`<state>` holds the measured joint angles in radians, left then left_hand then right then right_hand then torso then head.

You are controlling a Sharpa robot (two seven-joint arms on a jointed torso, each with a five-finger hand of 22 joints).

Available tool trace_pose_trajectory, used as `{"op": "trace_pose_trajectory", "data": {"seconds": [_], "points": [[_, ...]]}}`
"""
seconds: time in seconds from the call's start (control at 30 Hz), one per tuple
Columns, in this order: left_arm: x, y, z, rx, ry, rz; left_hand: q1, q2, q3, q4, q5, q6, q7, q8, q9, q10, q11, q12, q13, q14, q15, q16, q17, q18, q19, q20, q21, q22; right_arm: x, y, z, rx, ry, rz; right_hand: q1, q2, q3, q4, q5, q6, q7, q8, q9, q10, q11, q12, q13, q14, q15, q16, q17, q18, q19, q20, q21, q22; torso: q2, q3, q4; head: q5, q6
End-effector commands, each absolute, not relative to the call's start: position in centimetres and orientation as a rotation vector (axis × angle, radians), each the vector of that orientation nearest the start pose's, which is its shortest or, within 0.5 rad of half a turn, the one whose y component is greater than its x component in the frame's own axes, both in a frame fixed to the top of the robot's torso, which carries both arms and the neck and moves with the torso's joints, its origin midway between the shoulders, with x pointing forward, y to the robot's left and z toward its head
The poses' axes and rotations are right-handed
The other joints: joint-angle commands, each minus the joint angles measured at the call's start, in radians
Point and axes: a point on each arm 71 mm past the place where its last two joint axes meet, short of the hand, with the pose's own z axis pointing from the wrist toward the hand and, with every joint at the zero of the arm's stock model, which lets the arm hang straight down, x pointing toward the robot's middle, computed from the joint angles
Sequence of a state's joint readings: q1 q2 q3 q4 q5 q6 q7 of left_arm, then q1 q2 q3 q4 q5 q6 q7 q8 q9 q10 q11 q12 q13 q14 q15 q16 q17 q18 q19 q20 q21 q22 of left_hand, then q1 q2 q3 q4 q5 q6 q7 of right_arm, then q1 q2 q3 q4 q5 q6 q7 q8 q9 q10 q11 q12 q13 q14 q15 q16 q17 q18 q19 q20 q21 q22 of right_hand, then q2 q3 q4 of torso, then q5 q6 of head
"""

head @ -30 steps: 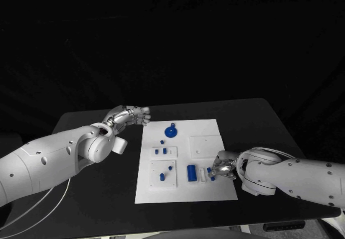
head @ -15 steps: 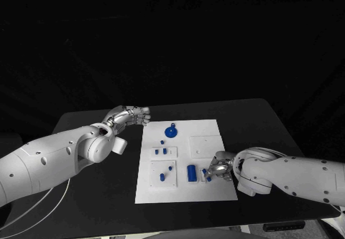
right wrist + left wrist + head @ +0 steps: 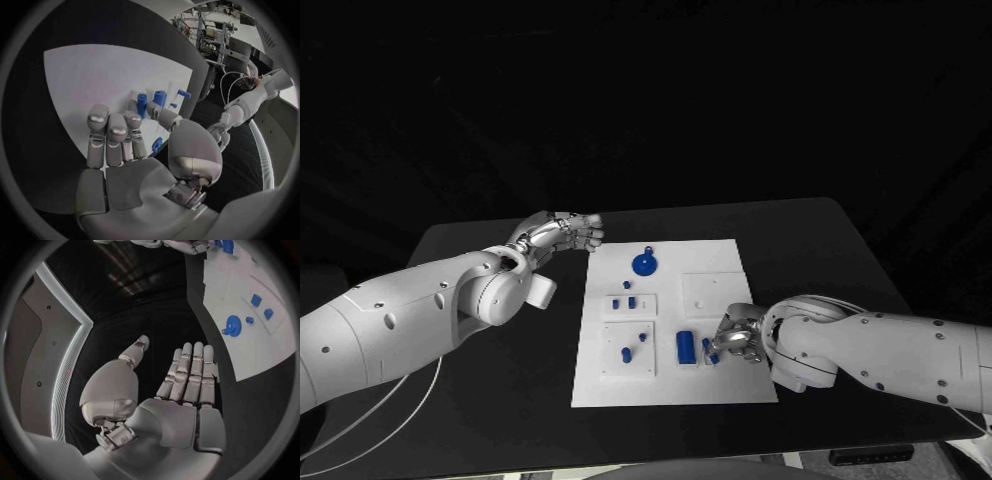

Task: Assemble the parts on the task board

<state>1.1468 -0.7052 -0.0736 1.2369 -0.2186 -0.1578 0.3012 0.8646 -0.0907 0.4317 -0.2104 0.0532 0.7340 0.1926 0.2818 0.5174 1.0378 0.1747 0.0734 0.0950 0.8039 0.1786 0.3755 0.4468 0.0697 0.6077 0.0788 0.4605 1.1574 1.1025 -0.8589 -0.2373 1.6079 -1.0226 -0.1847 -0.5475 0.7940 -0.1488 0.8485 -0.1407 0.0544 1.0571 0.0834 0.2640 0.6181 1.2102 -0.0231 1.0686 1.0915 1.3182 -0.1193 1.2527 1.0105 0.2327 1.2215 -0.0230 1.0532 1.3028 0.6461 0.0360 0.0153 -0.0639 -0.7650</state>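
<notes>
No readable writing — left hand (image 3: 178, 405) fingers spread; right hand's (image 3: 134, 165) unclear.

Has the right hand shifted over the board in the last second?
Yes. The right hand has crept toward the robot's left, closer to the blue cylinder on the task board.

Black counter (image 3: 488, 400) with rounded corners, matte, set against a black, unlit backdrop (image 3: 646, 100) with faint folds like hanging cloth. Seen from the left wrist: a dark wall panel (image 3: 28, 340) edged by a pale curved light strip (image 3: 72, 355). Seen from the right wrist: a brighter area past the counter's far edge with metal racks and cables (image 3: 212, 30), too small to make out.
</notes>
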Motion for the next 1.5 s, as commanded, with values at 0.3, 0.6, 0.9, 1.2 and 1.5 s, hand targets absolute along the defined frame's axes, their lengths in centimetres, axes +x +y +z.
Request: {"op": "trace_pose_trajectory", "data": {"seconds": [0.3,0.6,0.9,1.2,1.5], "points": [[51.8,21.2,-23.8,-0.959,1.658,-1.415,0.001,0.008,-0.002,-0.005,-0.004,0.002,0.013,0.006,-0.002,0.01,0.0,0.005,-0.002,0.003,-0.001,-0.004,0.001,0.011,0.001,-0.001,-0.006,0.002,40.3,-21.1,-31.9,0.355,2.386,0.364,-0.02,-0.001,-0.011,0.005,-0.004,0.004,0.002,-0.003,-0.002,-0.001,-0.002,-0.001,0.001,0.0,-0.006,0.003,0.001,0.029,0.004,-0.004,0.005,-0.003,-0.001,-0.0003,-0.0002,0.0,0.0],[51.8,21.3,-23.8,-0.959,1.659,-1.415,0.001,0.009,-0.002,-0.006,-0.004,0.002,0.013,0.006,-0.002,0.01,0.0,0.005,-0.002,0.003,-0.001,-0.004,0.002,0.011,0.001,-0.001,-0.006,0.002,40.2,-20.9,-32.0,0.341,2.403,0.374,-0.067,-0.064,-0.038,0.04,-0.006,0.002,0.002,-0.004,-0.001,-0.005,-0.002,-0.001,0.003,-0.001,-0.007,0.003,0.002,0.029,0.007,-0.007,0.003,-0.006,-0.001,-0.0002,0.0001,0.0,-0.001],[51.8,21.3,-23.8,-0.96,1.657,-1.413,0.0,0.009,-0.002,-0.006,-0.004,0.002,0.013,0.006,-0.002,0.01,0.0,0.005,-0.002,0.003,-0.001,-0.004,0.002,0.011,0.001,-0.001,-0.006,0.002,40.1,-21.3,-32.0,0.334,2.409,0.383,-0.111,-0.121,-0.106,0.069,-0.006,-0.005,0.002,-0.004,0.003,-0.009,-0.003,-0.001,0.005,-0.002,-0.008,0.002,0.002,0.029,0.006,-0.013,0.001,-0.008,-0.001,0.0003,-0.0005,0.001,0.0],[51.8,21.4,-23.8,-0.96,1.657,-1.411,0.001,0.01,-0.002,-0.006,-0.004,0.002,0.013,0.006,-0.002,0.01,0.0,0.005,-0.002,0.004,-0.001,-0.004,0.002,0.011,0.001,-0.001,-0.007,0.002,39.7,-21.9,-32.0,0.294,2.44,0.387,0.014,-0.109,-0.123,-0.008,-0.005,-0.008,0.001,-0.002,0.01,-0.01,-0.003,0.001,0.007,-0.002,-0.01,0.001,0.003,0.029,0.004,-0.024,0.003,-0.008,0.0,0.0007,-0.001,0.003,0.0],[51.8,21.3,-23.8,-0.959,1.657,-1.413,0.001,0.01,-0.002,-0.007,-0.004,0.002,0.013,0.006,-0.002,0.011,0.0,0.005,-0.003,0.004,-0.001,-0.005,0.002,0.011,0.001,-0.001,-0.007,0.003,39.9,-21.8,-32.1,0.28,2.427,0.378,0.088,-0.084,-0.15,-0.05,-0.004,-0.006,0.002,-0.002,0.011,-0.008,-0.002,0.0,0.005,-0.001,-0.008,-0.001,0.002,0.029,0.001,-0.019,0.001,-0.01,0.0,0.0005,-0.0008,0.0,0.0]]}}
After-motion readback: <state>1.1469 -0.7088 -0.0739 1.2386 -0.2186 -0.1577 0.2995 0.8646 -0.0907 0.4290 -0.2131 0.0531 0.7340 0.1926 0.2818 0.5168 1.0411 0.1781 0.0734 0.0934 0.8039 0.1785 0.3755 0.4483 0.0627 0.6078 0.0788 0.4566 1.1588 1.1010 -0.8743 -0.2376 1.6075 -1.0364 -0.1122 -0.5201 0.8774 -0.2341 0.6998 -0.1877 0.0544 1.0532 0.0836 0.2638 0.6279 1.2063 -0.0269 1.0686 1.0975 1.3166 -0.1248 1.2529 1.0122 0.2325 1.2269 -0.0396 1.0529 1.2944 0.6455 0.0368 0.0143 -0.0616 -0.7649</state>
